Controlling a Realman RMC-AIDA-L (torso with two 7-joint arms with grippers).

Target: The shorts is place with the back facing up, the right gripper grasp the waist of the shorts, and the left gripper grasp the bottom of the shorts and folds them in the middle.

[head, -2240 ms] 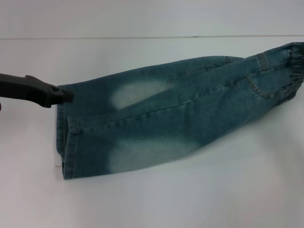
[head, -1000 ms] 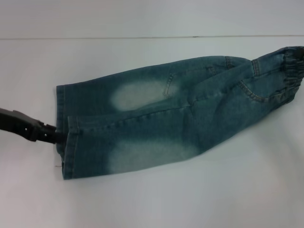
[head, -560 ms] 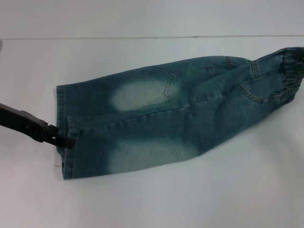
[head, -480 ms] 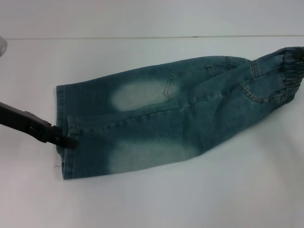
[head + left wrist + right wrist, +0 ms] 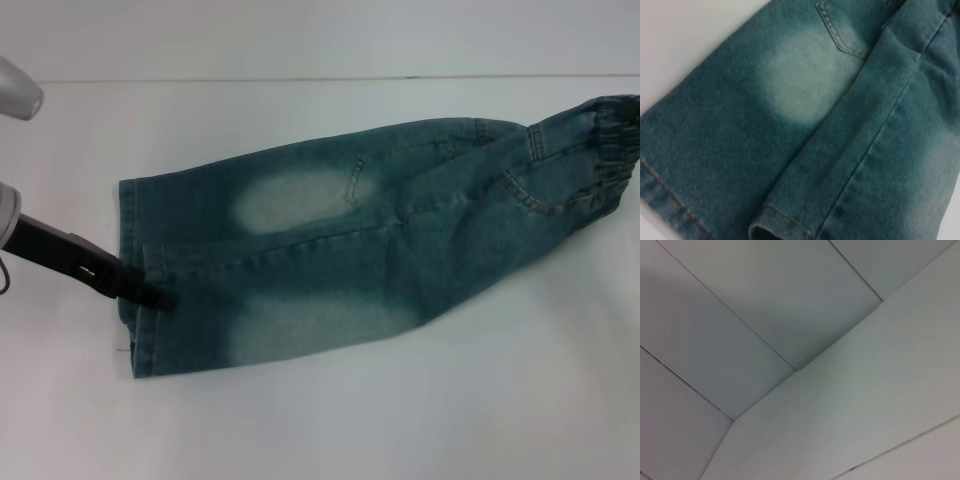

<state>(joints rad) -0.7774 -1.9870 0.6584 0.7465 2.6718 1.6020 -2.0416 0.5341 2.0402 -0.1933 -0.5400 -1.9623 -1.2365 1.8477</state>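
Shorts of faded blue-green denim lie with their legs on the white bench, gathered waist held up at the robot's right. The black left claw reaches onto the stitched leg hems; it is open, not clamped on them.

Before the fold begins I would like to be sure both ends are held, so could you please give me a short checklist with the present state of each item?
1. The shorts lie flat on the white table: not ok, the waist end is raised.
2. The left gripper is at the bottom of the shorts: ok, its tip overlaps the near leg's hem.
3. Left gripper closed on the hem: not ok, it is open.
4. The right gripper at the waist of the shorts: ok, it holds the waist at the picture's edge, and its wrist camera shows only pale panels.
5. Waist fully on the table: not ok, it is held up.
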